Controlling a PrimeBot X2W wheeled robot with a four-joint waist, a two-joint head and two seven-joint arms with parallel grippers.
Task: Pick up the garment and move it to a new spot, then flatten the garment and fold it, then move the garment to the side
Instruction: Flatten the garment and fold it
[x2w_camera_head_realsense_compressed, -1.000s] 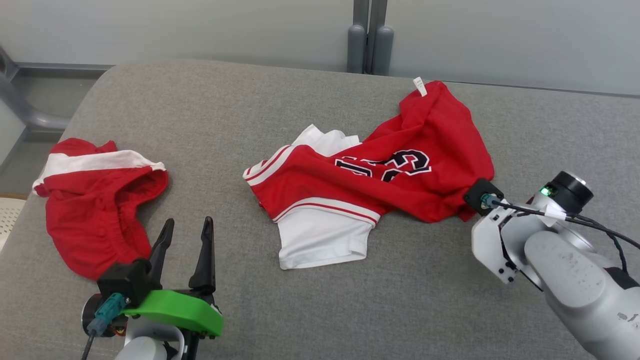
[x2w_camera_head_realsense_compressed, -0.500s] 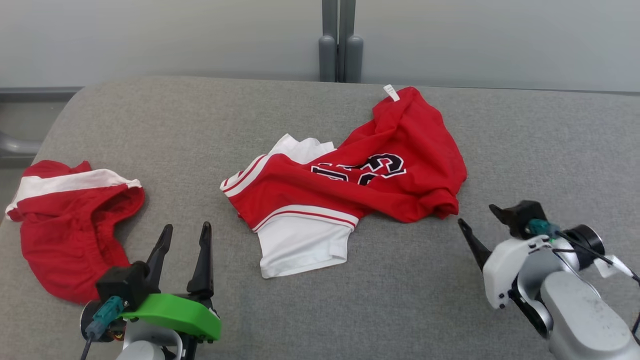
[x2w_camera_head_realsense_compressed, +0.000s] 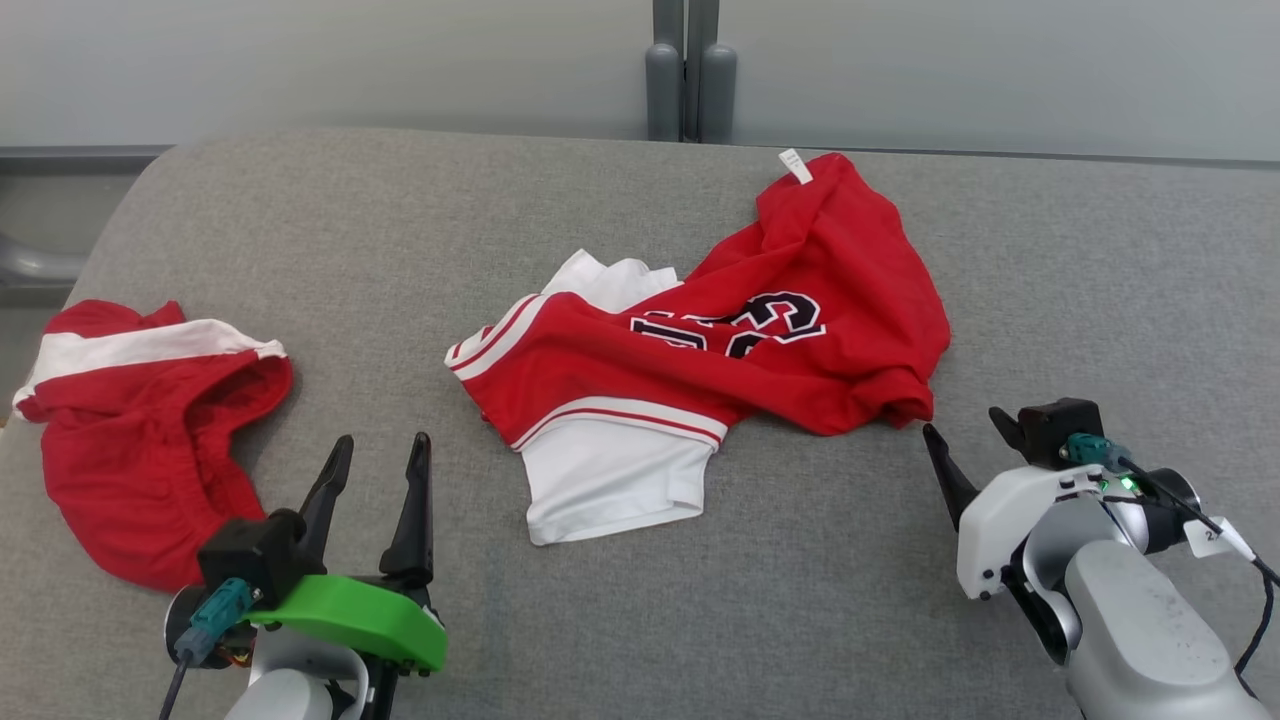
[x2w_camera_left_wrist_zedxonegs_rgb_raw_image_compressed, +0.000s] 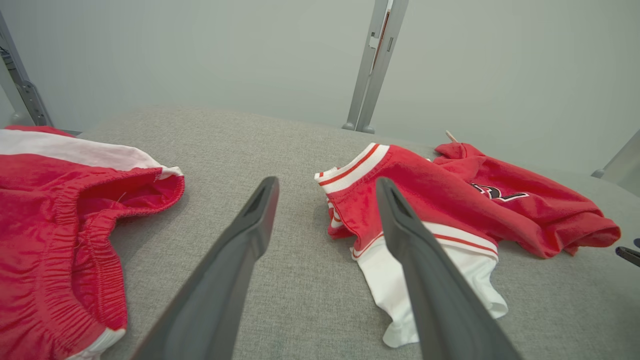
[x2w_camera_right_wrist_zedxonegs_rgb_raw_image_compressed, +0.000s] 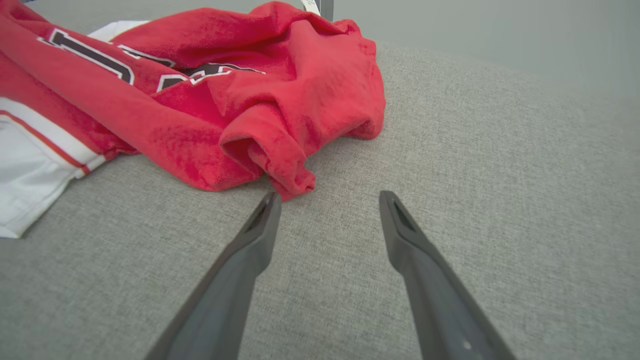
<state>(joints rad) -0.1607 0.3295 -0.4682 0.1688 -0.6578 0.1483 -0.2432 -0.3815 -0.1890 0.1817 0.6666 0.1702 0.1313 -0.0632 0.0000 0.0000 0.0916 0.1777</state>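
Observation:
The garment (x2w_camera_head_realsense_compressed: 740, 370) is a red jersey with white trim and dark numerals, lying crumpled in the middle of the grey padded surface (x2w_camera_head_realsense_compressed: 500, 220); it also appears in the left wrist view (x2w_camera_left_wrist_zedxonegs_rgb_raw_image_compressed: 450, 195) and the right wrist view (x2w_camera_right_wrist_zedxonegs_rgb_raw_image_compressed: 200, 100). My right gripper (x2w_camera_head_realsense_compressed: 965, 425) is open just near of the jersey's right corner, fingers apart and empty (x2w_camera_right_wrist_zedxonegs_rgb_raw_image_compressed: 328, 196), its left fingertip close to a rolled red fold. My left gripper (x2w_camera_head_realsense_compressed: 383, 440) stands open at the lower left, empty (x2w_camera_left_wrist_zedxonegs_rgb_raw_image_compressed: 326, 182), short of the jersey's striped hem.
A second red garment with a white band and elastic waist (x2w_camera_head_realsense_compressed: 150, 430) lies at the left edge (x2w_camera_left_wrist_zedxonegs_rgb_raw_image_compressed: 50, 200). Grey posts (x2w_camera_head_realsense_compressed: 685, 85) rise behind the surface against a pale wall. Bare grey fabric stretches to the right of the jersey.
My right gripper has opened, let go of the jersey's right corner and drawn back toward me. The jersey has settled on the surface. The head camera shifted; the left gripper stayed put.

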